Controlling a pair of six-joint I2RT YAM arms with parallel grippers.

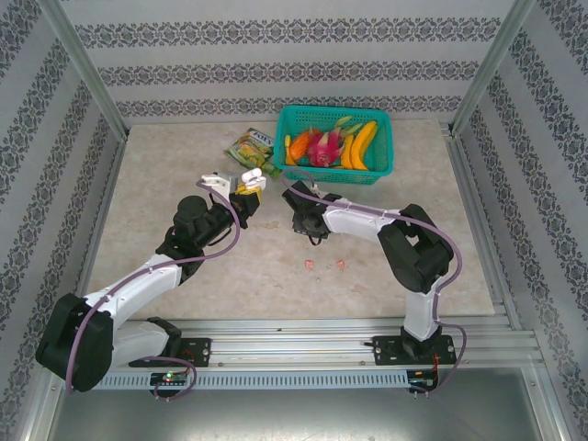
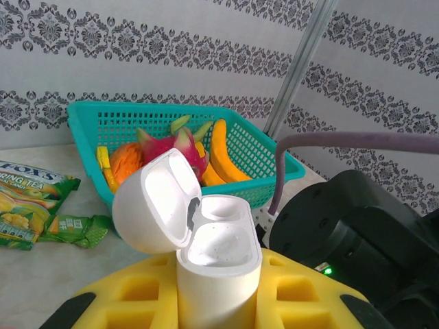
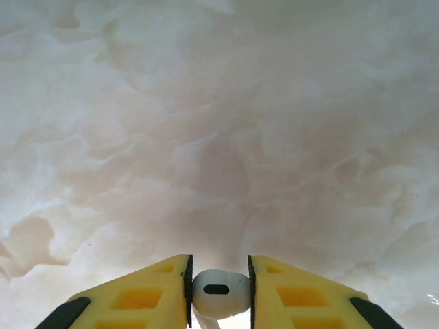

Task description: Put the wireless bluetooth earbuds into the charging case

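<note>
One small whitish plastic earbud (image 3: 218, 293) is pinched between the yellow fingers (image 3: 137, 300) of the right gripper (image 3: 219, 289). Both pads press against its sides, and it is held over the pale marbled tabletop (image 3: 219, 137). From overhead, this gripper (image 1: 308, 227) hangs on the arms' side of the teal plastic mesh basket (image 1: 367, 176), near its front wall. Two tiny pink-red earbuds (image 1: 309, 264) (image 1: 341, 265) lie on the table (image 1: 276, 294) farther from the basket towards the arm bases, near each other but apart. The white rounded plastic charging case (image 2: 219, 271) stands upright with the left gripper (image 2: 219, 305) clamped on its lower body. Its hinged lid (image 2: 154, 205) is swung open to one side, showing the pale inner wells. From overhead, the left gripper (image 1: 241, 191) holds this case (image 1: 250, 175) just off the basket's near left corner. The basket (image 2: 96, 127) holds yellow bananas (image 1: 360, 145), a pink dragon fruit (image 1: 322, 149) and orange fruit (image 1: 299, 145). A green and yellow snack packet (image 1: 250, 149) lies flat on the table just beside the basket's left wall.
</note>
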